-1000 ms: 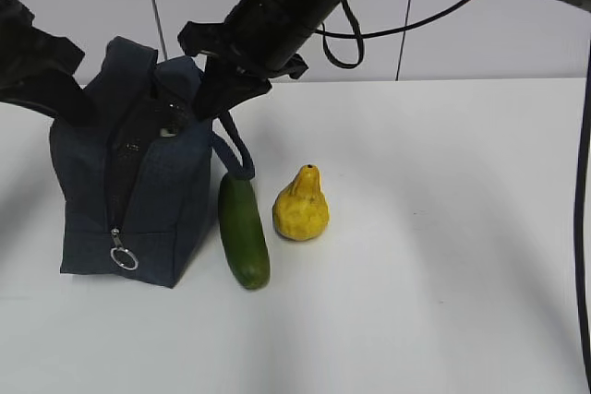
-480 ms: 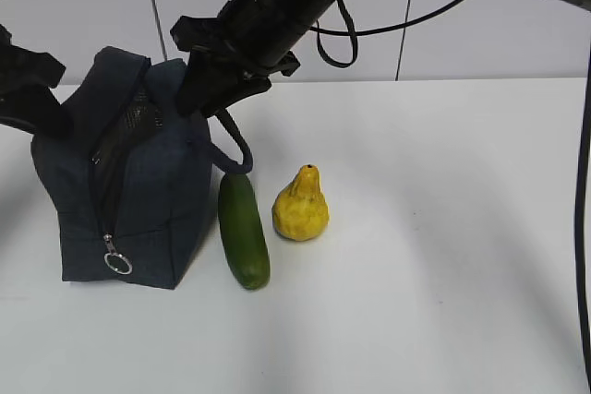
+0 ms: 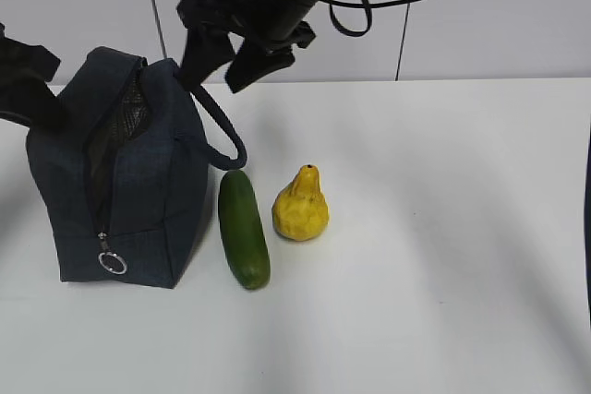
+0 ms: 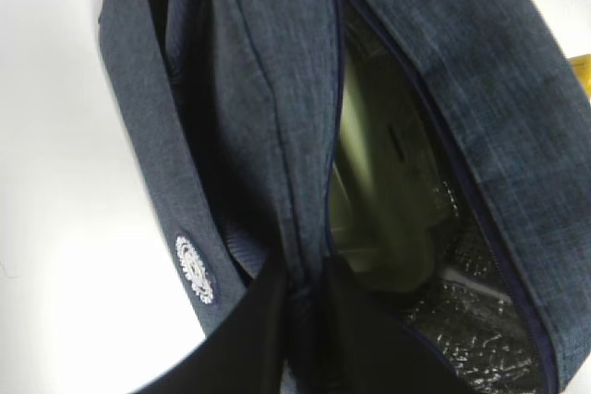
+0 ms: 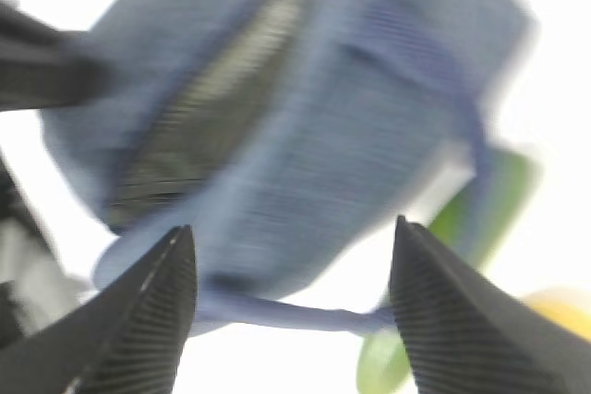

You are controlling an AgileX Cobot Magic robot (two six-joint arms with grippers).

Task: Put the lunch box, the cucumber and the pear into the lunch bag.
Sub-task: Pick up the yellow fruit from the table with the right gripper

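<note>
On the white desk [image 3: 443, 256], the left pincer [image 4: 300, 320] pinches the lunch bag [image 3: 129, 182] rim, lunch box [image 4: 388, 200] inside; the right pincer [image 3: 226, 53] hangs open above, cucumber [image 3: 244, 228] and pear [image 3: 301, 205] beside the bag

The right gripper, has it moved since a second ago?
Yes. The right gripper has lifted away from the lunch bag, higher above the cucumber, jaws now open.

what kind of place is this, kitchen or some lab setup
Most likely a lab or test bench, not a kitchen. A bare white table stands against plain white wall panels, two black robot arms reach in with a loose cable, and only a lunch bag, cucumber and pear are laid out.
</note>
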